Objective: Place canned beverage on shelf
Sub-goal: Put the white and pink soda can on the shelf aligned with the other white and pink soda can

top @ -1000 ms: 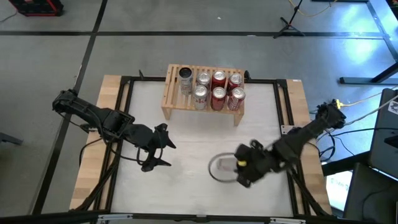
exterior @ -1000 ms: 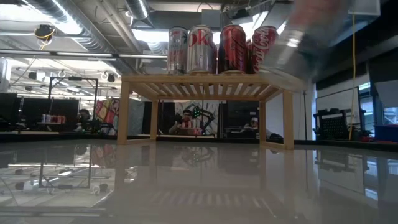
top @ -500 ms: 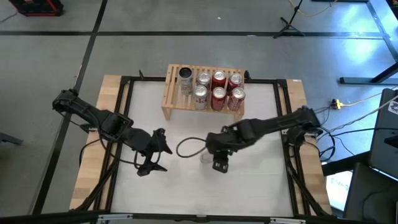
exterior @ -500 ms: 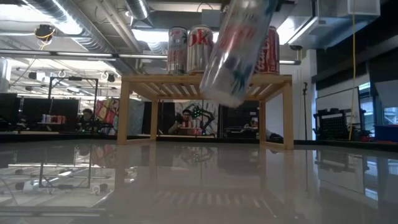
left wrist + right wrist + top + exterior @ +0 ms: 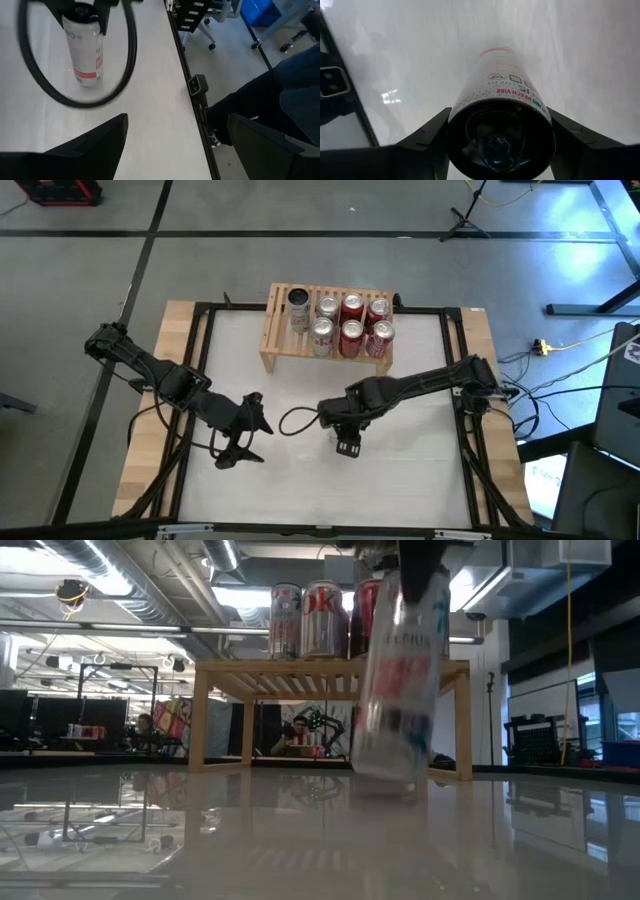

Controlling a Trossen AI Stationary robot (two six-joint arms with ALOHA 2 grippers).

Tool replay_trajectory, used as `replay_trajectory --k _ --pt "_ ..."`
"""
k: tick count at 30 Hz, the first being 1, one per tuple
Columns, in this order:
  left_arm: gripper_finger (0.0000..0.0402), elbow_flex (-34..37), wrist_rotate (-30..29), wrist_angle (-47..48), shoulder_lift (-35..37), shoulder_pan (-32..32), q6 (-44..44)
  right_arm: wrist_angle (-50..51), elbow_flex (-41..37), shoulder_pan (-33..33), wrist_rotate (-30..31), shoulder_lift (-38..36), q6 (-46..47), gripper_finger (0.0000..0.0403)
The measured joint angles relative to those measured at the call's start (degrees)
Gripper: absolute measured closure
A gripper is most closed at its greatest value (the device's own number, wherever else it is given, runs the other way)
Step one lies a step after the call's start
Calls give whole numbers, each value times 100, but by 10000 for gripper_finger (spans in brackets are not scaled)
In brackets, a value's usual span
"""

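Note:
A white can with a red label (image 5: 400, 670) is in my right gripper (image 5: 346, 440), which is shut on it near the table's middle, in front of the shelf. The can is nearly upright, its bottom at the tabletop; I cannot tell whether it touches. It also shows in the left wrist view (image 5: 86, 50). The light-wood shelf (image 5: 275, 330) stands at the far edge with several cans (image 5: 350, 325) on its slatted top. My left gripper (image 5: 238, 444) is open and empty to the left of the can. My right gripper pinches the can's side wall near its top end (image 5: 500, 100) between its two fingers (image 5: 427, 135), one on each side. The fingers come from above, pointing down along the can. The can hangs nearly upright below them, its top leaning slightly toward the table's right.
A black cable loop (image 5: 298, 420) hangs from the right arm between the two grippers, and shows in the left wrist view (image 5: 131, 55). The table's black frame edge (image 5: 197, 86) has a person's dark-clothed leg (image 5: 280, 100) beyond it.
My right gripper has swung from the table's near right toward its middle with the can and gone down. The can has turned from strongly tilted to nearly upright and has come low to the tabletop. My left gripper has drifted a little toward the near edge.

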State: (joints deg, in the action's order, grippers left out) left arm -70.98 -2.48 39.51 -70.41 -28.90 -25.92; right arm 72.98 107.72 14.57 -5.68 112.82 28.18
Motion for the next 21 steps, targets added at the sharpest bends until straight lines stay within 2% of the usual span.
replay_trajectory --k 10,18,21 --pt "69 0 0 -23 0 -20 -103 -168 2 2 -146 249 -150 172" --pt "69 0 11 -40 0 -16 -220 -367 0 2 -119 259 -258 76" --pt "69 0 13 -55 -2 -16 -216 -521 0 2 -56 259 -268 53"
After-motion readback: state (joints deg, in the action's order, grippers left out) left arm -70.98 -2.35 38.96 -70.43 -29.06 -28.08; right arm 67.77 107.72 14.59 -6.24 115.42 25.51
